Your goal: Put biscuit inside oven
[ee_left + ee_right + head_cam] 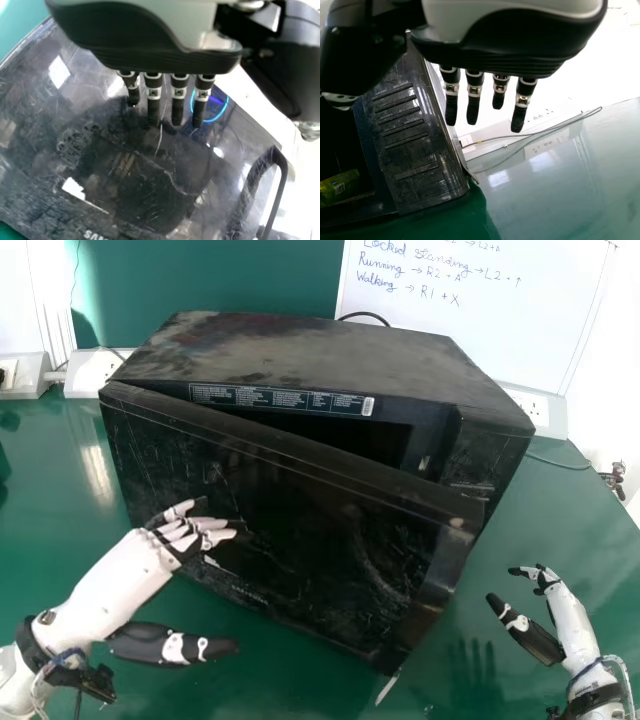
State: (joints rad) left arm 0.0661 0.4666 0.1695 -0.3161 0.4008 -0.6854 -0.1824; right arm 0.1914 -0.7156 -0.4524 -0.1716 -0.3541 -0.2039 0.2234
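The black oven (330, 355) stands on the table with its door (300, 510) partly open, swung out at the right side. My left hand (165, 545) is in front of the door's left part, its fingers relaxed and close to the door; whether they touch it I cannot tell. In the left wrist view the left hand (178, 100) hangs over the door's front. My right hand (545, 610) is right of the door, apart from it, fingers loosely bent and empty. The right wrist view has the right hand (473, 100) beside the oven, and a yellow-green biscuit packet (340, 186) lying inside the oven.
Behind the oven are a whiteboard (480, 300) and a white socket box (537, 410) with a cable. Another socket box (92, 370) is at the back left. The green table (60, 480) extends around the oven. The door's handle (280, 185) curves out near its edge.
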